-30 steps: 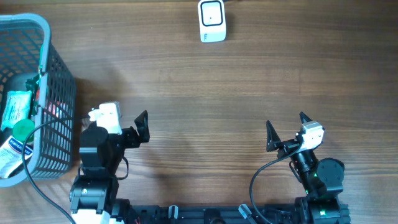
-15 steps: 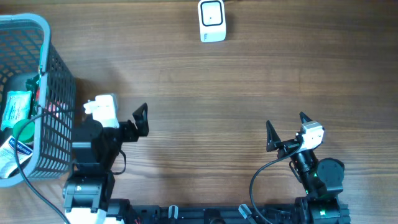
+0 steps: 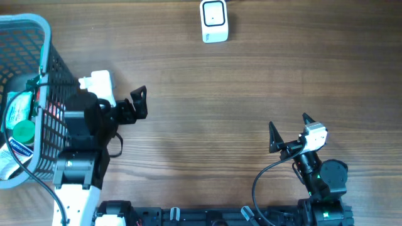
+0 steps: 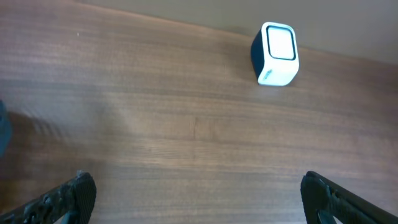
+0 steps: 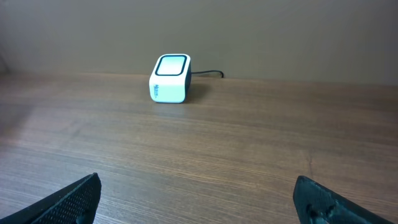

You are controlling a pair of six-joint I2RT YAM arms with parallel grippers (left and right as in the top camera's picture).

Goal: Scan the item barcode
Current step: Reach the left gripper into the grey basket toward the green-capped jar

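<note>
Wood-grain counter (image 3: 207, 81), with the white barcode scanner (image 3: 214, 21) sitting at the far edge, roughly mid-width, its window facing up. In the right wrist view a dark cable (image 5: 210, 73) comes off the back of it

The stuff to scan is all over in the grey-blue mesh basket (image 3: 47, 37) at the left edge of the counter. Inside I can make out a green-and-white packet (image 3: 16, 107), something with a round green cap (image 3: 24, 132) and a white-and-blue pack (image 3: 9, 154) near the bottom, plus a bit of red showing through the mesh. Can't see a barcode on any of it from these angles

The left gripper (image 3: 139, 103) is just beside the basket's right wall, out over bare wood. It's spread wide with nothing in it; its own camera shows only the two fingertips in the bottom corners, counter between them, and the scanner up right of centre. The arm body overlaps the basket wall from above, can't tell if it's actually touching

The right gripper (image 3: 289, 122) sits at the near right of the counter, well apart from both scanner and basket. Jaws wide apart too, holding nothing, with the scanner ahead and a bit left in its wrist view
</note>
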